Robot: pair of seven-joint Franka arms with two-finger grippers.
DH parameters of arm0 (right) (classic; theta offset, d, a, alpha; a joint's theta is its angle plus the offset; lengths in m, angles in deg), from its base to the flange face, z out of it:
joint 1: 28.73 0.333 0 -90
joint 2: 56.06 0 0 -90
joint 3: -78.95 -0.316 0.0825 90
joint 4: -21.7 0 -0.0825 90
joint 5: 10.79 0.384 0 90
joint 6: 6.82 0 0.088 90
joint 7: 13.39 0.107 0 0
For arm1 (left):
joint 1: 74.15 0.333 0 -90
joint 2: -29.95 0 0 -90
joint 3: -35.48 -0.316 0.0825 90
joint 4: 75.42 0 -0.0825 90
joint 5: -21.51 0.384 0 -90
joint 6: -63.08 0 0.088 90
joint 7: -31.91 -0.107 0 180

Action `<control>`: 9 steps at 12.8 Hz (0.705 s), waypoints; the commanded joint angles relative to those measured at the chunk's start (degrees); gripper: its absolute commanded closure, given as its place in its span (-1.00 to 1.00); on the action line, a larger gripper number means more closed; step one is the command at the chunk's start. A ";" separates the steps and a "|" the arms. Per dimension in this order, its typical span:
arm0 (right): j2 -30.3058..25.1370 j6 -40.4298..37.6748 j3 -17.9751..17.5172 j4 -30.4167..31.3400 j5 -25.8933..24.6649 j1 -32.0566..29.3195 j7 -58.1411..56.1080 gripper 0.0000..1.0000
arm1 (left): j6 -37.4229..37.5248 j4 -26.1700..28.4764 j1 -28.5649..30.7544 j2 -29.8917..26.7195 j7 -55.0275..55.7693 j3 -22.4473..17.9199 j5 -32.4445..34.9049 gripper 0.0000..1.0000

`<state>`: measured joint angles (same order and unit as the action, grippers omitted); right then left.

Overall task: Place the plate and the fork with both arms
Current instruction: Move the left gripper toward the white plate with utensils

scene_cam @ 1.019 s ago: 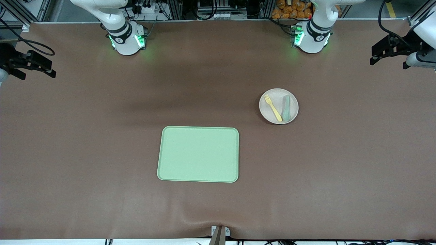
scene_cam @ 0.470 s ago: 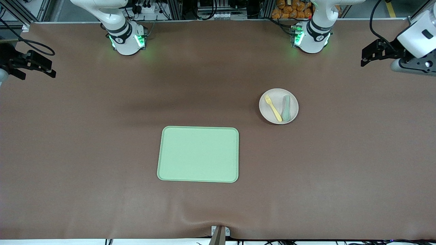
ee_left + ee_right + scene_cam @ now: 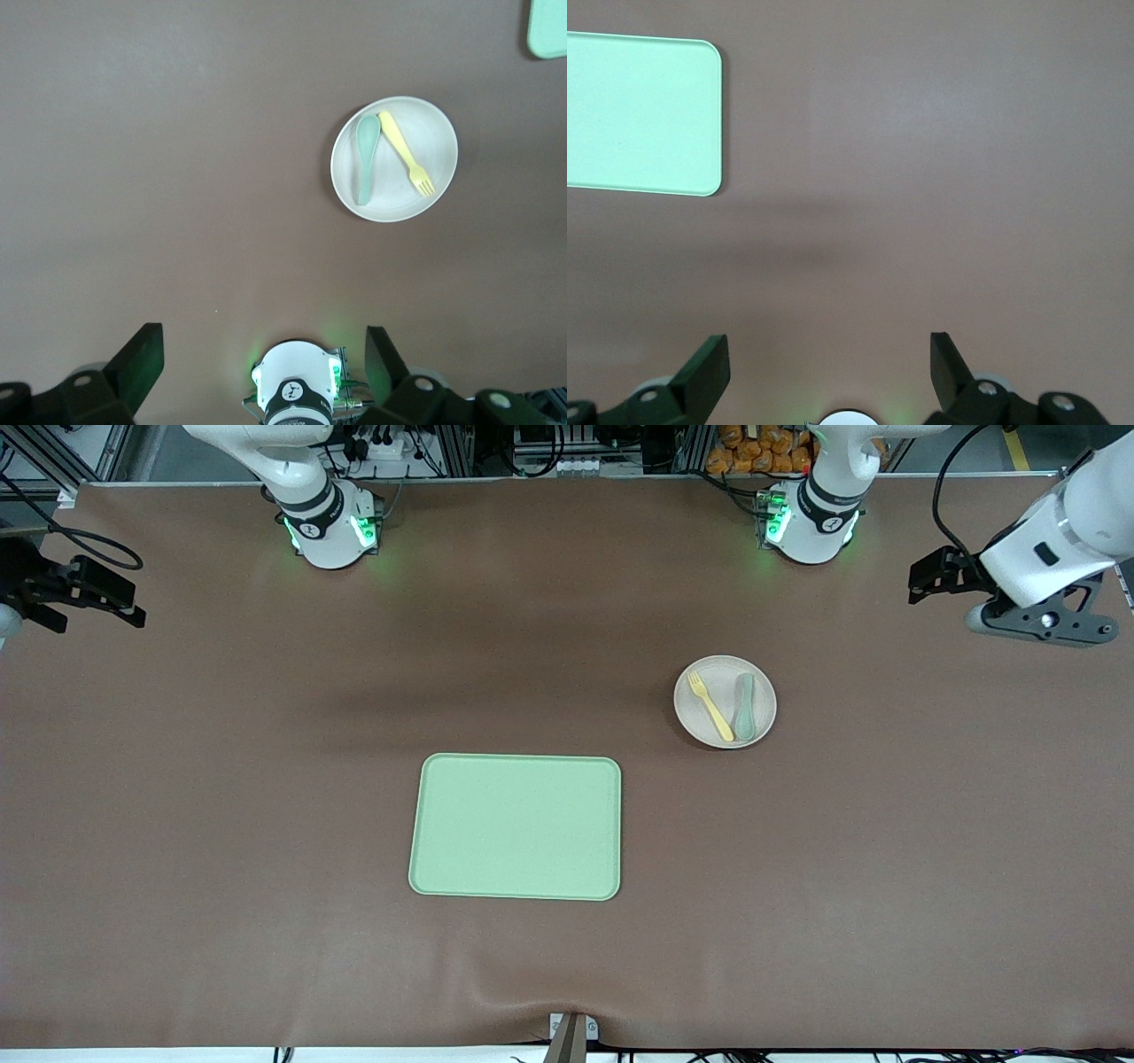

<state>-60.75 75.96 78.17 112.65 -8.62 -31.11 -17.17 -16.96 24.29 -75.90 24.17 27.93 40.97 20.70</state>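
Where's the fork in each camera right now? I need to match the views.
Front view: the fork lies on the plate, beside the spoon, on the spoon's side toward the right arm's end of the table.
Left wrist view: the fork is on the plate, next to the spoon.
Right wrist view: not in it.
Shared landmark: the green tray, a corner in the left wrist view, part in the right wrist view.

The tray (image 3: 549, 27) is cut to a corner in the left wrist view; its end (image 3: 642, 111) leaves the right's.

We see the round cream plate (image 3: 725, 701) toward the left arm's end, the yellow fork (image 3: 710, 706) lying flat in it.
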 commanded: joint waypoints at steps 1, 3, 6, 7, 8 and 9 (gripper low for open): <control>-0.14 -0.17 -0.19 0.02 1.08 -0.70 -0.79 -1.00 | -3.52 5.73 0.08 -0.82 0.10 1.27 -1.04 -1.00; -0.14 -0.17 -0.19 0.02 1.08 -0.70 -0.79 -1.00 | -6.68 10.66 0.08 -0.82 0.19 1.89 -1.04 -1.00; -0.14 -0.17 -0.19 0.02 1.08 -0.70 -0.79 -1.00 | -15.19 19.26 0.16 -0.82 0.46 3.73 -1.04 -1.00; -0.14 -0.17 -0.19 0.02 1.08 -0.79 -0.79 -1.00 | -18.71 21.90 0.16 -0.73 0.89 4.00 -1.04 -1.00; -0.14 -0.17 -0.19 0.02 1.08 -0.79 -0.79 -1.00 | -21.79 24.63 0.16 -0.73 0.98 4.26 -1.04 -1.00; -0.14 -0.17 -0.19 0.02 1.08 -0.79 -0.79 -1.00 | -24.78 27.18 0.16 -0.73 0.98 4.88 -1.04 -1.00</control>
<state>-60.75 75.96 78.18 112.67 -8.62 -31.11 -17.17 -36.92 46.55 -75.91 24.75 28.53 45.01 20.68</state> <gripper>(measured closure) 0.000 0.000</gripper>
